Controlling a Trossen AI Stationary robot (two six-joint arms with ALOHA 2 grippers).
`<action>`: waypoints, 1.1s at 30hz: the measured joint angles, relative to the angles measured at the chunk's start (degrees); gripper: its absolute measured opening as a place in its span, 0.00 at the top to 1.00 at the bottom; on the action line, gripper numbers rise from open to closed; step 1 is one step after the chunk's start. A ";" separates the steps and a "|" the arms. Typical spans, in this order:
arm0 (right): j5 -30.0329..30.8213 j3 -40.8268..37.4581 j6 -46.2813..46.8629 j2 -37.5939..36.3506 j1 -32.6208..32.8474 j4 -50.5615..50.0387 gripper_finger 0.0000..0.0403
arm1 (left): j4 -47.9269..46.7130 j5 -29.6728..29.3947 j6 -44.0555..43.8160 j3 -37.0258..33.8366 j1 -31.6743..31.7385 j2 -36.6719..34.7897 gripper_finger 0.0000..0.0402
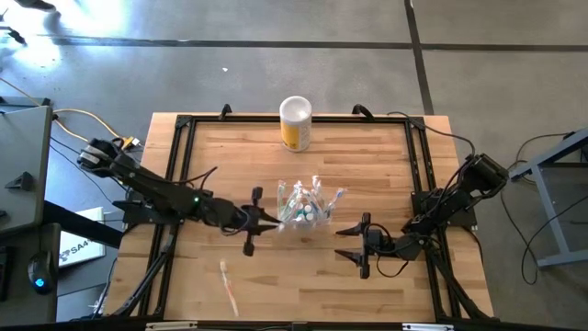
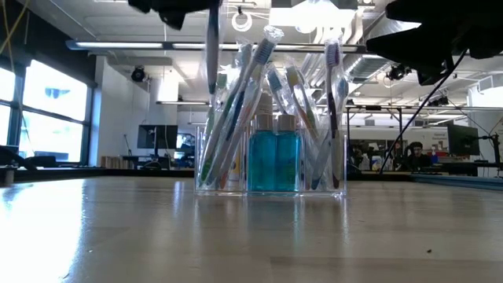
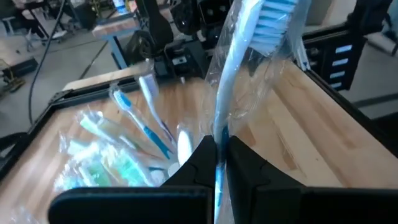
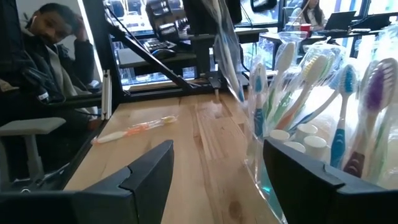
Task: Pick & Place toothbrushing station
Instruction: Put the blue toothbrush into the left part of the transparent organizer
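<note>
Left hand (image 3: 217, 163): pinched on wrapped toothbrush (image 3: 239, 81); lower it straight into holder (image 2: 271, 161).
Right hand (image 4: 217, 171): open, empty, beside holder.

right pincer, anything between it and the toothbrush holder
Nothing visible. The right pincer stands open beside the clear holder, with only bare table between them. The left pincer, on the holder's other side, is shut on a wrapped toothbrush.
</note>
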 joint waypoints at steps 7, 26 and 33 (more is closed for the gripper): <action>0.02 0.02 0.14 0.00 -0.84 0.42 0.40 | 10.17 3.81 -1.91 -7.51 4.48 0.52 0.98; -0.44 0.02 0.65 0.00 -0.85 -0.52 0.40 | 23.08 6.44 -14.89 -12.99 9.74 10.78 0.98; -0.44 0.02 0.68 0.00 -0.85 -0.52 0.40 | 24.58 4.30 -17.60 -12.96 9.27 15.64 0.98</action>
